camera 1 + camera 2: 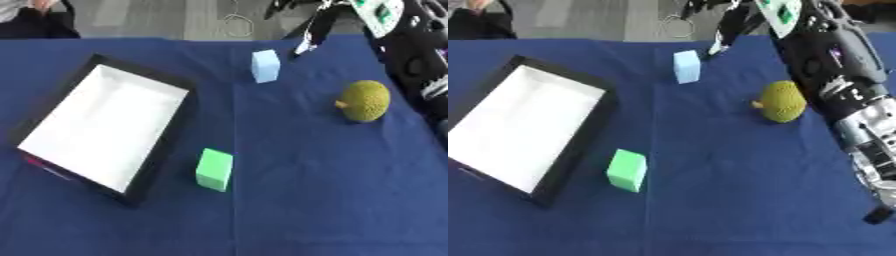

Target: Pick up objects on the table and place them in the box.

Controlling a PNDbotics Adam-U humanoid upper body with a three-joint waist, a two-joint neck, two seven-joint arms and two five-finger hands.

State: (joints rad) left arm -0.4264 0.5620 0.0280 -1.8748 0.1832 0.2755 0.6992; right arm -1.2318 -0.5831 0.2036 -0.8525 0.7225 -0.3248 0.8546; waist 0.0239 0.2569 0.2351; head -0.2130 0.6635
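A black box (166,145) with a white floor lies at the left of the blue table, and nothing is in it. A light blue block (265,65) stands near the far edge. A green block (214,169) stands just right of the box's near corner. A yellow-green knobbly fruit (365,101) rests at the right. My right hand (730,27) reaches in over the far edge, open, its dark fingers pointing down-left. Its fingertips hang just right of the light blue block and a little behind it, holding nothing. My left hand does not show.
My right arm (842,75) runs along the right side of the table, beside and above the fruit. Beyond the table's far edge is grey floor with a looped cable (234,22). A person's dark clothing (35,25) shows at the far left corner.
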